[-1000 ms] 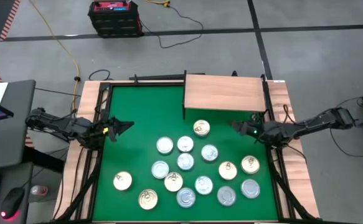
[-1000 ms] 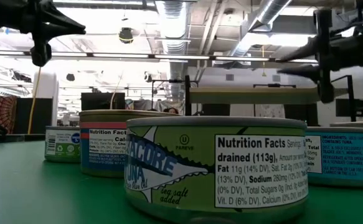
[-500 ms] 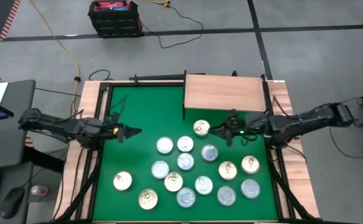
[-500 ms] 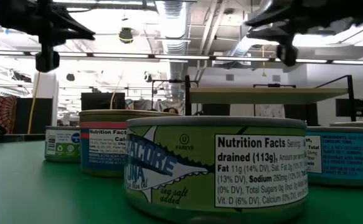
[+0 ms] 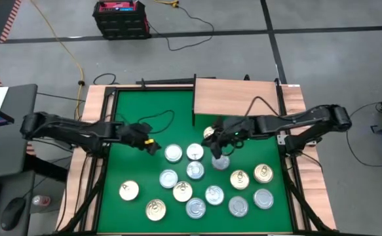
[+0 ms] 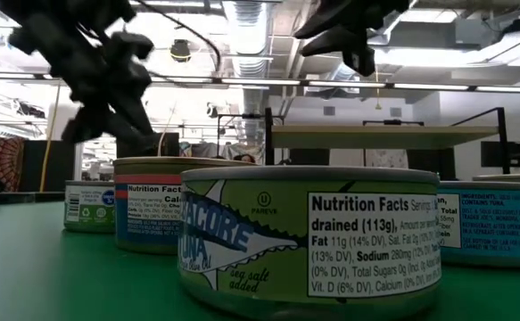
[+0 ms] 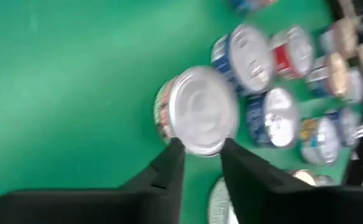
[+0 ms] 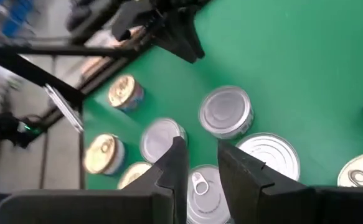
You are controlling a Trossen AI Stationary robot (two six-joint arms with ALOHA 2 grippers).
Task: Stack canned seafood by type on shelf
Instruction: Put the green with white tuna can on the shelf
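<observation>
Reaching step: my left gripper (image 5: 152,145), fingers slightly parted and empty, nears a silver tin (image 5: 173,153). My right gripper (image 5: 218,145), narrowly parted, hovers over another tin (image 5: 221,161). Shelf (image 5: 235,98) holds 0 tins. Next: descend, spread, pinch.

In the low view, the nearest green can (image 6: 309,236) read "Nutrition Facts", "drained (113g)", "Fat 11g (14% DV)", "Sodium 280mg", "Total Sugars 0g", and, on a blue fish shape, "ALBACORE TUNA" in part, with "sea salt added". The can behind it to the left (image 6: 152,214) showed "Nutrition Fact". A blue can right of it (image 6: 491,227) read "INGREDIENTS".
</observation>
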